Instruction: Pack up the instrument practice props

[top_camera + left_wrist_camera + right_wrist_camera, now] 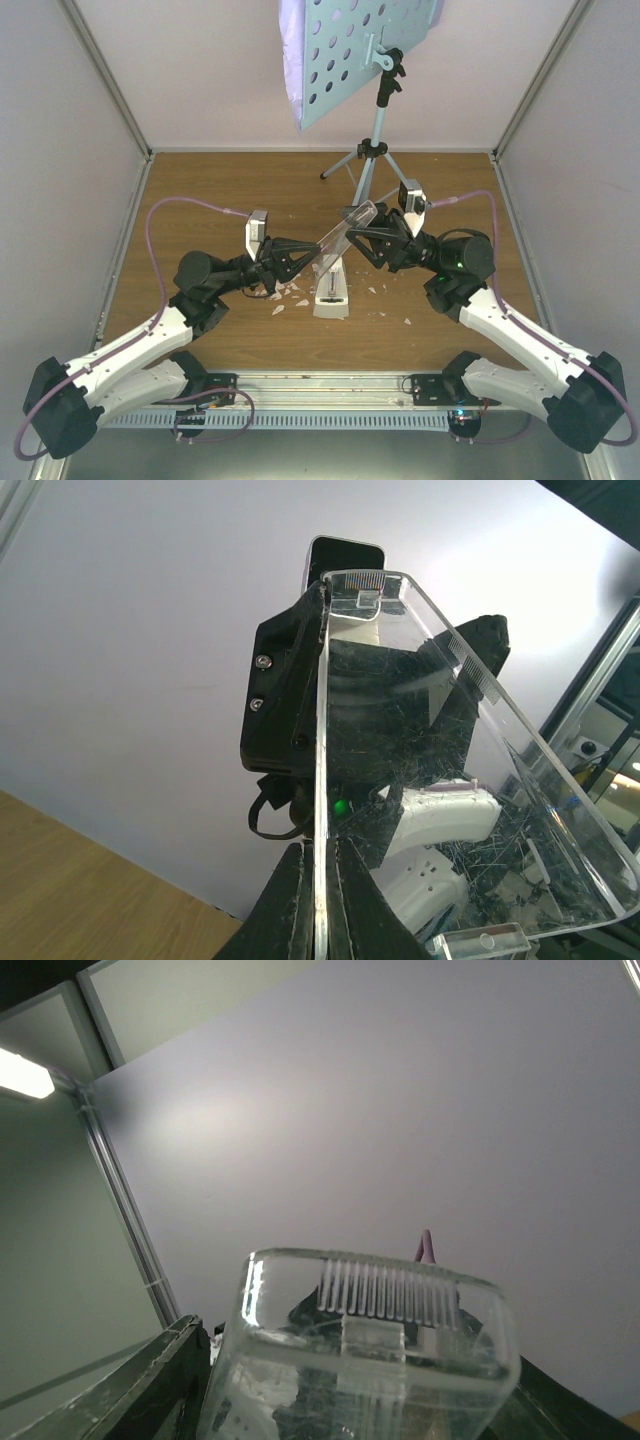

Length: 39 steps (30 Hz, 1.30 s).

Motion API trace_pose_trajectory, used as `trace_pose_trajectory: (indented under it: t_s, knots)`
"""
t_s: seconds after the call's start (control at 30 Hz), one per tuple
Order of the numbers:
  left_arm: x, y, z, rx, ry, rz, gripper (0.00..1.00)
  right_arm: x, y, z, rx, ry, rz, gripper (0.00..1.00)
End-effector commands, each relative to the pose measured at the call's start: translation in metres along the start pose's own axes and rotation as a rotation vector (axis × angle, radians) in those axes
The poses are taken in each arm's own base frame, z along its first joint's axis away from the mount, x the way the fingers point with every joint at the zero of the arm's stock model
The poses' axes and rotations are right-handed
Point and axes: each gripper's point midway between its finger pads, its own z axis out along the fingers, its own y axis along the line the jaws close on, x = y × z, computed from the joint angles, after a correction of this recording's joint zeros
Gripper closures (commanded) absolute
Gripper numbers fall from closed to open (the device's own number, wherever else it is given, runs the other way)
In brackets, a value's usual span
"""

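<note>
Bright, even light; lamp (20,1075) flares upper left of clear cover (360,1360); cover glary, scratched, near-field blurred.

Light-blue music stand (350,55) holds lilac pages (291,75) at the back; white metronome (331,297) sits below a tilted clear cover (345,231).

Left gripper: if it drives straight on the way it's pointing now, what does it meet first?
Most likely the right gripper, facing it at the far end of the clear cover that the left gripper grips; depth is uncertain.
</note>
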Motion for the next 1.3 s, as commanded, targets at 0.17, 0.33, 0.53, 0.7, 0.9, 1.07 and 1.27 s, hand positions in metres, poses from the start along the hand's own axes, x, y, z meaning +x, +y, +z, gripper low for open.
trace_pose_trajectory:
  t_s: [0.17, 0.33, 0.53, 0.7, 0.9, 1.07, 1.27]
  knots:
    - [-0.002, 0.006, -0.004, -0.039, -0.021, 0.016, 0.71, -0.005, 0.004, 0.0, 0.031, -0.006, -0.093, 0.53]
    - [0.014, 0.027, -0.017, -0.171, 0.021, 0.005, 0.2, 0.0, -0.016, -0.012, 0.217, 0.048, -0.175, 0.53]
    - [0.083, 0.084, -0.058, -0.423, 0.174, -0.083, 0.05, 0.015, -0.039, -0.051, 0.487, 0.158, -0.241, 0.53]
    - [0.151, 0.107, -0.084, -0.477, 0.291, -0.204, 0.08, 0.05, -0.054, -0.081, 0.577, 0.222, -0.193, 0.53]
    - [0.179, 0.122, -0.101, -0.552, 0.331, -0.207, 0.07, 0.103, -0.08, -0.107, 0.65, 0.316, -0.136, 0.55]
    - [0.206, 0.132, -0.106, -0.563, 0.4, -0.226, 0.05, 0.124, -0.088, -0.111, 0.691, 0.368, -0.169, 0.55]
    - [0.221, 0.142, -0.088, -0.535, 0.444, -0.207, 0.05, 0.148, -0.097, -0.114, 0.738, 0.423, -0.203, 0.54]
